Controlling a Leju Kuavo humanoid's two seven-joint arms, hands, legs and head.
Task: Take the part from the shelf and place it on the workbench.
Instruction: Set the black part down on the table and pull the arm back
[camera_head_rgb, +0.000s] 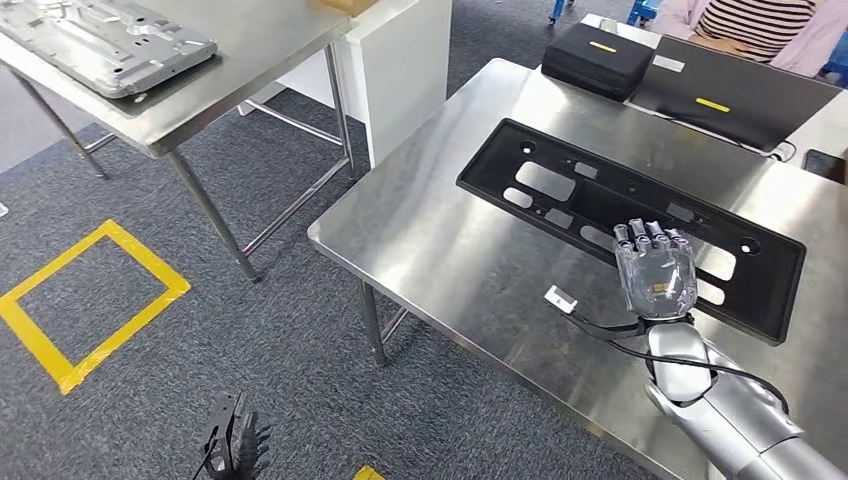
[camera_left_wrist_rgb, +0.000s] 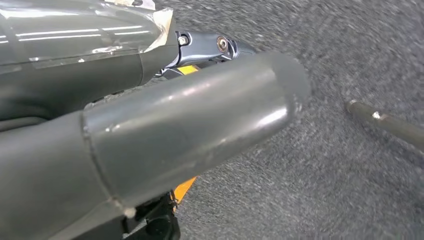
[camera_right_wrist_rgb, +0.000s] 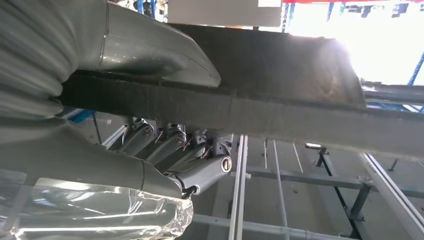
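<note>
The long black part (camera_head_rgb: 560, 190), a flat frame with several cut-outs, is held in the air above the steel workbench (camera_head_rgb: 430, 240). My right hand (camera_head_rgb: 655, 270) lies over its near long edge, toward the part's right end. In the right wrist view, the thumb (camera_right_wrist_rgb: 150, 50) sits on one face of the part's dark edge (camera_right_wrist_rgb: 250, 107) and the fingers (camera_right_wrist_rgb: 170, 145) curl on the other, so the hand grips it. My left hand (camera_head_rgb: 235, 442) hangs low beside the floor, holding nothing; its thick thumb (camera_left_wrist_rgb: 175, 135) sticks out over the carpet.
A second steel table (camera_head_rgb: 250, 60) at the upper left carries a grey metal plate (camera_head_rgb: 100, 40). A black case (camera_head_rgb: 598, 58) and a dark flat panel (camera_head_rgb: 740, 95) lie at the workbench's far end, near a person in a striped top (camera_head_rgb: 750, 20). A small white tag (camera_head_rgb: 560, 298) lies left of my right hand. Yellow tape (camera_head_rgb: 90, 300) marks the floor.
</note>
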